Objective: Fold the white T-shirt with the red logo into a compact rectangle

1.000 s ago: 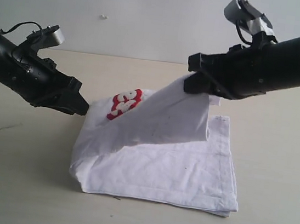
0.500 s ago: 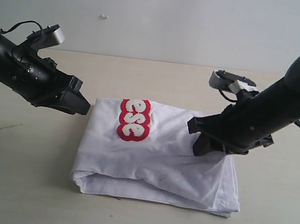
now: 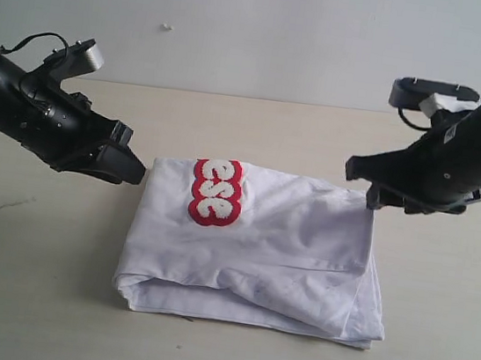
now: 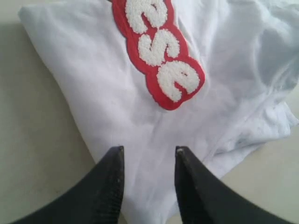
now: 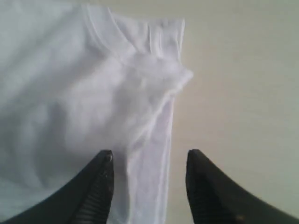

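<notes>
Looks close to finished. Finds the white T-shirt lying flat on the table as a stacked, roughly rectangular packet, with the red logo face up near one far corner of the top layer. Shows several layers along the edge farthest from the logo, hence sleeves and body judged already folded in. Leaves some tidying, probably: a slack ridge across the top layer away from the logo, a bunched corner with hems showing on the side opposite the logo, lower layers poking out past the top one there. Perhaps calls for one more fold to count as compact; hard to say from these views. Places the left gripper just beside the logo, over the packet's edge on the logo's side, jaws parted with nothing pinched, only cloth lying beneath the gap. Places the right gripper well apart from the logo, above the opposite far corner, jaws likewise spread and empty, apparently raised off the fabric in the exterior view. As for writing: reads "ese" in fluffy white bubble letters on the red patch, running sideways in the exterior view, with anything before those letters hidden at the fold. Offers no other label, tag or brand mark in view.
</notes>
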Robot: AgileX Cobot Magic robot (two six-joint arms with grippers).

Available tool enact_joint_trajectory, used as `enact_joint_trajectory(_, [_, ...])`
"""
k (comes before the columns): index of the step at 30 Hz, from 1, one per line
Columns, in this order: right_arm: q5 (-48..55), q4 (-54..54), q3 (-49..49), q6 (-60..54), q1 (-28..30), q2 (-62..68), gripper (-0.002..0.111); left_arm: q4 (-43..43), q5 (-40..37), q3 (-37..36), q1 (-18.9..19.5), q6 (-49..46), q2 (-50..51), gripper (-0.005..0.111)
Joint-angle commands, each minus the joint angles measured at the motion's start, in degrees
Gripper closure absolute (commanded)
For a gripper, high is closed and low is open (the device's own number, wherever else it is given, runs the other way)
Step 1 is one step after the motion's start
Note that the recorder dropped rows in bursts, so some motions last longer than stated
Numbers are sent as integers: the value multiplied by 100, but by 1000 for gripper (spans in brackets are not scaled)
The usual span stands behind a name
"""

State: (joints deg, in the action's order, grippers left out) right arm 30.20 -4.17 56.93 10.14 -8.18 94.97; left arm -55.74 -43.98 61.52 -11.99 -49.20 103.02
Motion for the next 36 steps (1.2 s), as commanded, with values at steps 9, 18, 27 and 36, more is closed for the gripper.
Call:
enact_joint_trajectory(9, [-200, -4569, 0, -4450, 16, 980, 108, -64, 3, -18, 5, -23, 29, 70])
enact_joint_trajectory(18, [-451, -1277, 0, -1312, 16, 1525, 108, -50, -9, -18, 5, -23, 50, 70])
enact_joint_trajectory(27, [-684, -682, 0, -1052, 16, 641, 108, -28, 45, -18, 5, -181, -195, 88])
enact_joint_trajectory(36, [-779, -295, -338, -1052, 16, -428, 108, -151, 753, -497, 5, -365, -947, 107])
